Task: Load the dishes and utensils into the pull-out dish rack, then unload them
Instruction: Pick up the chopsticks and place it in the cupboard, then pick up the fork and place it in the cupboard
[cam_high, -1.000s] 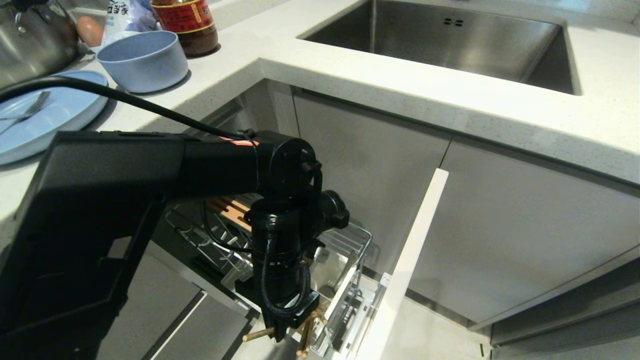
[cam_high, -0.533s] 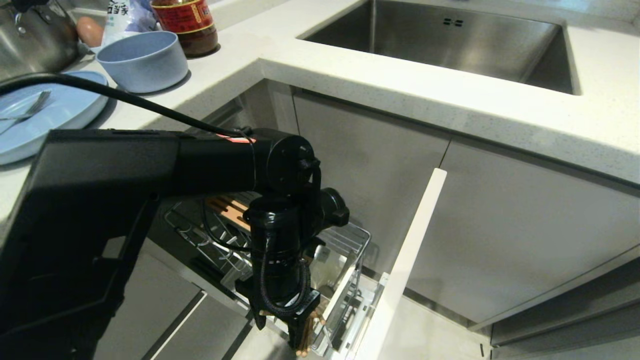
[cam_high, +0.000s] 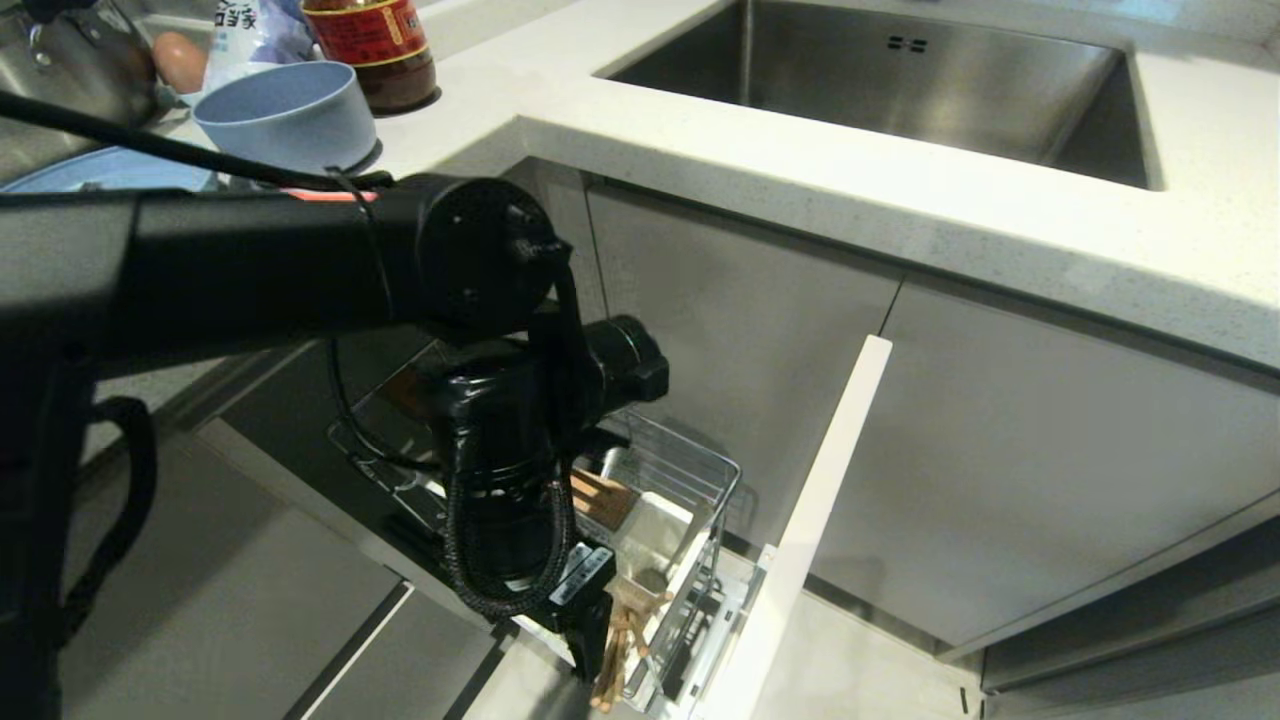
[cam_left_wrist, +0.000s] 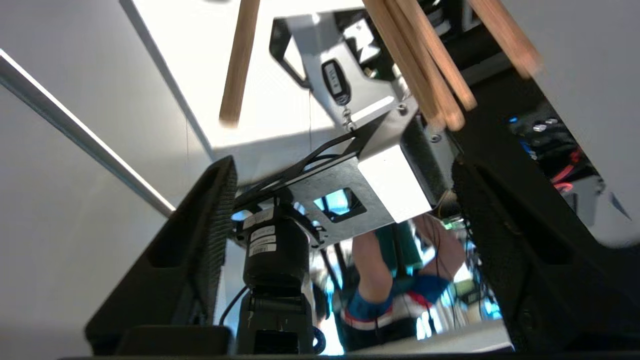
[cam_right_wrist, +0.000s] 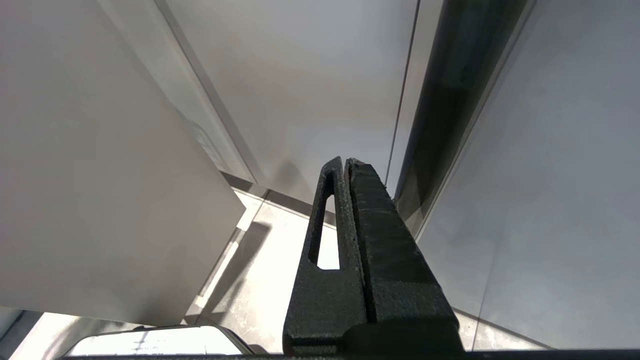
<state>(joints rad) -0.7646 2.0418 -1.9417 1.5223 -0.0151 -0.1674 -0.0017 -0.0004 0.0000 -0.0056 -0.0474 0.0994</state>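
Left claw (cam_high: 590, 640) hangs over the near end of the pull-out dish rack (cam_high: 700, 480), its black fingers (cam_left_wrist: 195, 240) spread wide and gripping nothing. Wooden chopsticks (cam_high: 620, 650) stand bunched in the rack's utensil cup at that near end, just beside the claw, tips leaning out toward the floor. Far left on the white bench (cam_high: 800, 170), the pale blue bowl (cam_high: 285, 115) sits upright with the blue plate (cam_high: 110, 172) partly hidden behind the arm. Right claw (cam_right_wrist: 347, 170) points at pale cabinet panels, fingers pressed together, holding nothing.
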